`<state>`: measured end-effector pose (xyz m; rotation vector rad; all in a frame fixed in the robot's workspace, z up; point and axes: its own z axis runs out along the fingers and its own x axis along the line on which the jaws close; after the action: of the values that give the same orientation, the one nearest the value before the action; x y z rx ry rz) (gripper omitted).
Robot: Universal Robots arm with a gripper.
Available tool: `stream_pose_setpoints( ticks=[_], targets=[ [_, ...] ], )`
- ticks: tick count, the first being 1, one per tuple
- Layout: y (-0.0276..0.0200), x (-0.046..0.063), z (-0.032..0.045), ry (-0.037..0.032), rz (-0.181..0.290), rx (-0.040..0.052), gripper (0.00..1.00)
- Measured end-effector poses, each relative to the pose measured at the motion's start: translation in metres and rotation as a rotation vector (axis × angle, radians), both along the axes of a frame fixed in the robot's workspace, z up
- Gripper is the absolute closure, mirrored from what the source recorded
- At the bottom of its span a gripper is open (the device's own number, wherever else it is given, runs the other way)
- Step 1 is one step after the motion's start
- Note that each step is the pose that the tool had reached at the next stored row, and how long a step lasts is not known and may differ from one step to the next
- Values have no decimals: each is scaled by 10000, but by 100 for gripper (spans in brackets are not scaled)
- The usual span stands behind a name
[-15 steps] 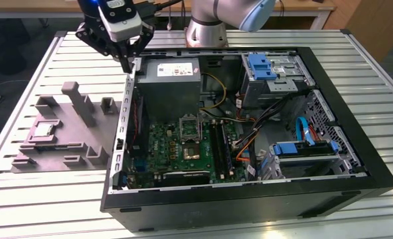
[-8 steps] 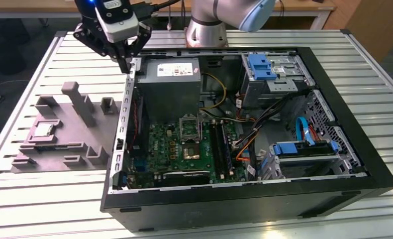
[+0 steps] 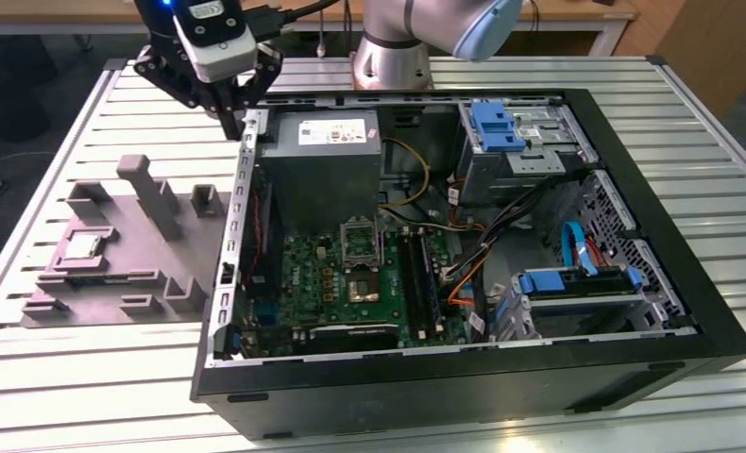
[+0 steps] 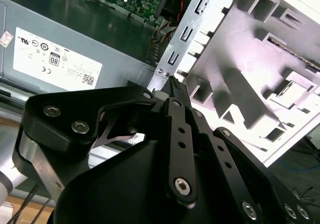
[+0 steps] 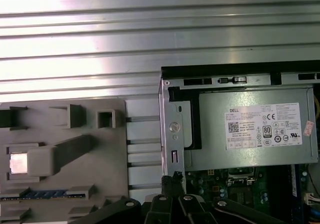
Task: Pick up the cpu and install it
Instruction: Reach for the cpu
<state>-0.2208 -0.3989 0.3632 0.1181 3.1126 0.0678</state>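
The cpu (image 3: 85,247) is a small pale square lying flat in a recess of the grey fixture plate (image 3: 121,283), on the exterior view's left beside the computer case. In the first wrist view the cpu (image 5: 18,163) shows as a bright square on the plate. My gripper (image 3: 236,127) hangs above the case's back corner by the power supply, well away from the cpu. Its black fingers (image 5: 173,178) meet at the tips with nothing between them, and the gripper (image 4: 174,83) looks the same in the second wrist view.
The open black computer case (image 3: 675,368) holds a green motherboard (image 3: 335,283), a grey power supply (image 3: 329,151), drive bays with blue clips (image 3: 497,127) and loose cables. The fixture plate has upright blocks (image 3: 153,193). All stand on a slatted metal table (image 3: 83,387).
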Motion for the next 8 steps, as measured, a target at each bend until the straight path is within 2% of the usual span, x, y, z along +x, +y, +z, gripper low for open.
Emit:
stream_pose_setpoints(
  ticks=[8],
  targets=[
    [0, -45, -12, 0, 0, -1, 89]
  ],
)
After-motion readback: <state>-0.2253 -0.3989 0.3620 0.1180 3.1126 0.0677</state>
